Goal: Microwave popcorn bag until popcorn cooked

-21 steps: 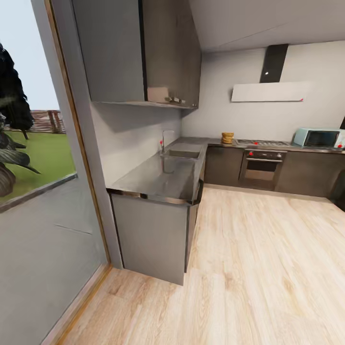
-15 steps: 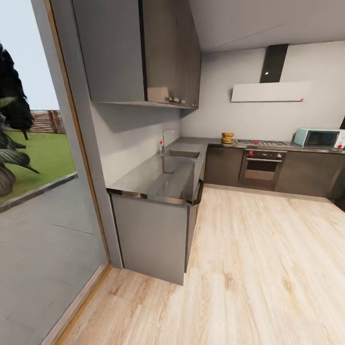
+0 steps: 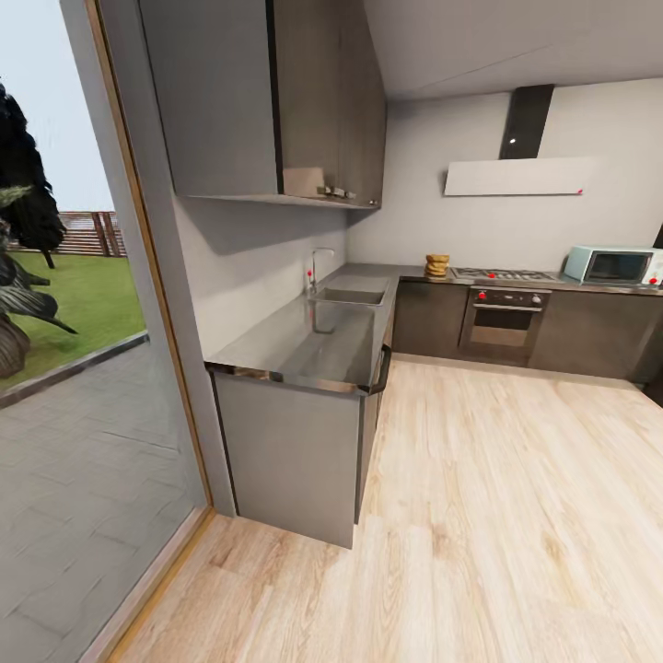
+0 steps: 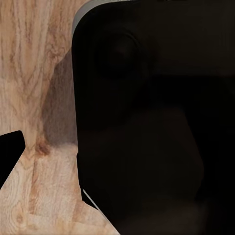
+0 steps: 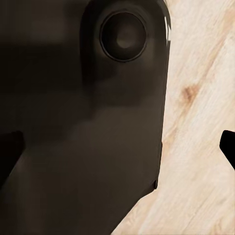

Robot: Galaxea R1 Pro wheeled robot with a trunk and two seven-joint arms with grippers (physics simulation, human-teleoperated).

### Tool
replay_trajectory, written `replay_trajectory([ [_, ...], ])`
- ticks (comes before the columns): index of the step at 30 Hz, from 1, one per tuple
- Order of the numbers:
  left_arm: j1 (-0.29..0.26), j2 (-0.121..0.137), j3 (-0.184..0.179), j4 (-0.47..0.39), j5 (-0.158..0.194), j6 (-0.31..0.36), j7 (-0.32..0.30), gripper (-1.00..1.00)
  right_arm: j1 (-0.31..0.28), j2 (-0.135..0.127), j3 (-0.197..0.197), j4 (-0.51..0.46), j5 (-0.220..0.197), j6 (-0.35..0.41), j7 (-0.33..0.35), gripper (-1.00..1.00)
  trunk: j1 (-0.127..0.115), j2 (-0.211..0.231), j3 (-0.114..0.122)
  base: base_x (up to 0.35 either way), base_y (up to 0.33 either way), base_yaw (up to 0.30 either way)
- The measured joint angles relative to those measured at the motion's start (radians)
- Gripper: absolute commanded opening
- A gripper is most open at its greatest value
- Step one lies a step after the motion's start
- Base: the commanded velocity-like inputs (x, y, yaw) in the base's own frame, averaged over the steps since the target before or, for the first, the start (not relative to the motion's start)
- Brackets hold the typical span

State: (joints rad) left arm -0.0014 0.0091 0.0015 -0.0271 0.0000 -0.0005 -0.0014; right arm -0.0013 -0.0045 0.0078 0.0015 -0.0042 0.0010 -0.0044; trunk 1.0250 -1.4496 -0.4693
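Head view takes in the kitchen from near a glass door, with the pale wood floor [image 3: 516, 516] spreading ahead. The popcorn bag [image 3: 437, 265] sits far off on the desk [image 3: 313, 345], at the corner where the two runs of the grey worktop meet, just beside the gas hob [image 3: 505, 274]. The microwave [image 3: 612, 265] stands on the same desk past the hob, well apart from the bag, its dark glass door shut. A dark oven [image 3: 502, 322] sits under the hob, and a sink [image 3: 350, 296] with a tap is set into the nearer run of the desk. A white hood [image 3: 516, 175] hangs on the wall above the hob.

Left wrist view looks down at plank flooring past a large black body of the robot [image 4: 147, 122]; a dark finger [image 4: 10, 152] of the left claw juts in at the edge, touching nothing. Right wrist view likewise has a black housing [image 5: 88, 122] over the floor, with a dark fingertip [image 5: 228, 147] of the right claw at the margin. Whether either claw is spread or closed cannot be told; nothing is seen in their grip, and both are far from the bag.
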Motion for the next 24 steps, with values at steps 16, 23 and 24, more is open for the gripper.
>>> replay_trajectory([
  [16,0.000,-0.003,0.000,-0.001,0.004,0.000,0.000,1.00,0.000,-0.012,-0.005,0.000,-0.004,-0.002,0.000,1.00,0.000,0.000,0.000,0.000,0.000,0.000],
  [23,0.000,-0.026,0.009,-0.025,0.019,-0.003,-0.008,1.00,0.000,-0.004,-0.008,0.000,-0.006,-0.002,0.000,1.00,0.000,0.000,0.000,0.000,0.000,0.000],
  [24,0.000,-0.026,0.009,-0.025,0.021,-0.003,-0.008,1.00,0.000,-0.004,-0.009,0.000,-0.006,-0.003,0.000,1.00,0.000,0.000,0.000,0.000,0.000,-0.017],
])
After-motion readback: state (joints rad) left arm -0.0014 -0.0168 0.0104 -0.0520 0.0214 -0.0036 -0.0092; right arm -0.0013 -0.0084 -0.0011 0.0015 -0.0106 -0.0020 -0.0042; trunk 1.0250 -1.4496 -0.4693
